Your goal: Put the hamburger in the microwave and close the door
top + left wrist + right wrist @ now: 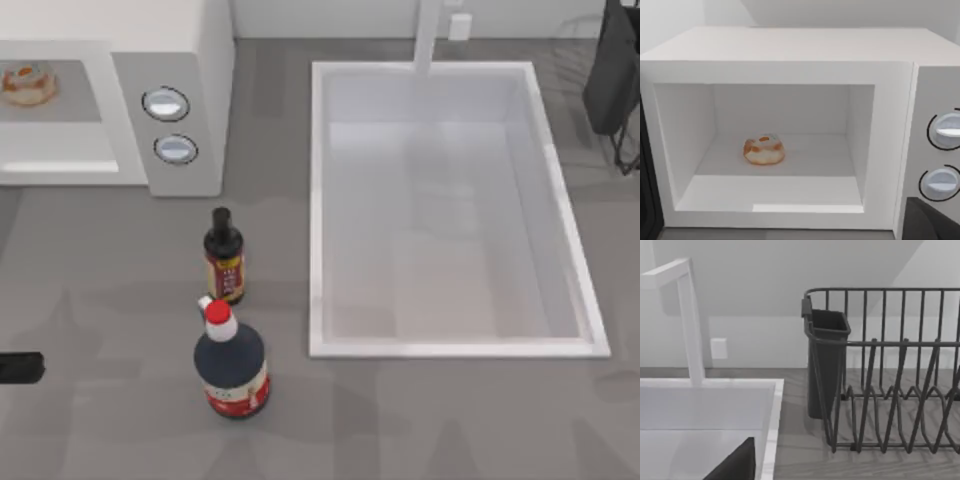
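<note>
Hamburger (764, 150) sits on the floor of the microwave (790, 50) cavity, toward its left, touching nothing else. The cavity front stands open. My left gripper faces the opening from the table's left edge; I cannot tell its finger state. My right arm is parked at far right, near the dish rack (890, 390).

Little of our own body was on show. Our left arm (20, 367) appeared as a short, matte black bar with a rounded end. Our right arm (612, 70) did not appear in the top view. Each wrist camera caught a plain black angular wedge of gripper, without markings.
</note>
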